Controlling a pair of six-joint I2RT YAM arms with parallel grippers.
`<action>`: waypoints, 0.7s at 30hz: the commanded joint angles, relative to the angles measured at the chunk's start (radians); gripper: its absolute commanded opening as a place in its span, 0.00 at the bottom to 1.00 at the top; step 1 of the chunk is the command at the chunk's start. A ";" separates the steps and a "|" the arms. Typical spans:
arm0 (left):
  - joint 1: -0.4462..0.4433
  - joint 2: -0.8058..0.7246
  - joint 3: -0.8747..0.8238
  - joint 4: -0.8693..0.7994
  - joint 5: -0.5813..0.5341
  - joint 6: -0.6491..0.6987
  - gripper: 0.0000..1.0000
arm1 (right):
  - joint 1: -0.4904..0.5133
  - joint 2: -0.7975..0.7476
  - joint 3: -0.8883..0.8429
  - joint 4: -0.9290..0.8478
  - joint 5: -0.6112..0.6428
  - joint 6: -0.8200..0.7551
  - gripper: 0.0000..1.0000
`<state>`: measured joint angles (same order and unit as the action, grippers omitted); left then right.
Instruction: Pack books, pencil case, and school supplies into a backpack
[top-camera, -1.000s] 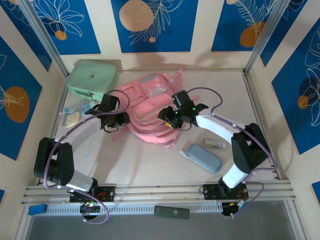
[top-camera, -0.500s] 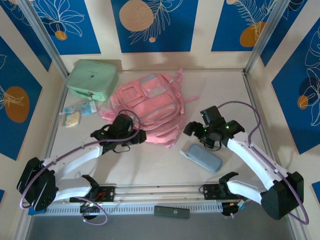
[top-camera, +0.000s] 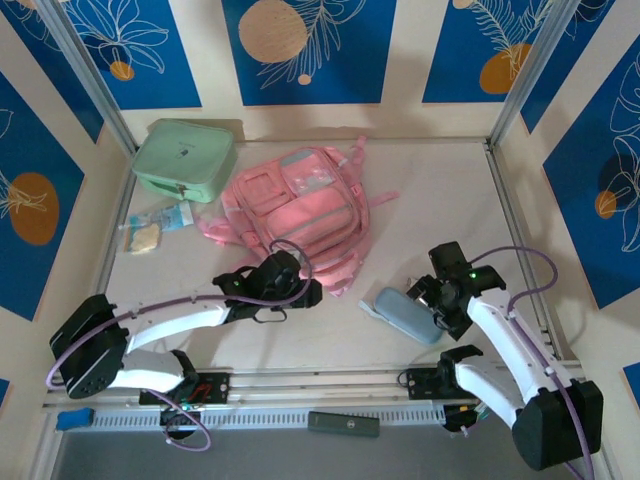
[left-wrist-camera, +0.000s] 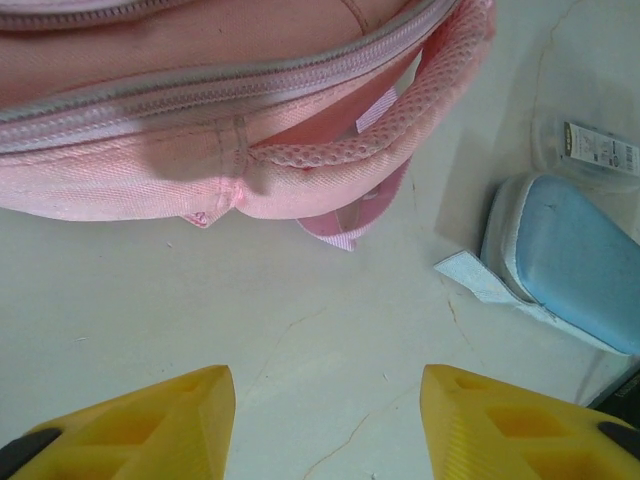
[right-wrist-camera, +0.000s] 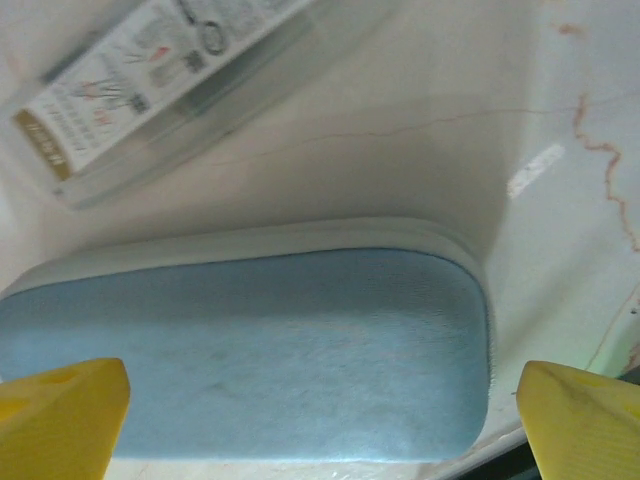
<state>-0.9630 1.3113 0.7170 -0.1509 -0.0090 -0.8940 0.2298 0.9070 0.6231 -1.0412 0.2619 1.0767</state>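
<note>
Evidently the right gripper (right-wrist-camera: 320, 425) was held spread above the case (right-wrist-camera: 250, 350), its jaws wide to either side, likely so the case could be closed on and lifted. The left gripper (left-wrist-camera: 325, 425) was held parted and empty over the table (left-wrist-camera: 250, 330), aimed at the backpack (left-wrist-camera: 200, 150), perhaps to open it. Just beyond the case, the supplies packet (right-wrist-camera: 170, 70) was cut off by the frame, its print unreadable. The backpack's inside was hidden.
</note>
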 joint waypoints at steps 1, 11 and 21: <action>-0.013 0.012 0.023 0.043 -0.022 -0.024 0.53 | -0.008 0.011 -0.047 0.029 -0.028 0.052 0.99; -0.008 0.007 0.030 -0.027 -0.094 0.024 0.57 | 0.369 -0.006 -0.042 0.169 -0.108 0.365 0.99; 0.041 -0.007 0.064 -0.092 -0.105 0.062 0.59 | 0.497 0.117 0.083 0.141 -0.045 0.227 0.99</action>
<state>-0.9356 1.3193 0.7502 -0.2039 -0.0921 -0.8577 0.7704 1.0077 0.6937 -0.8742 0.2119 1.3899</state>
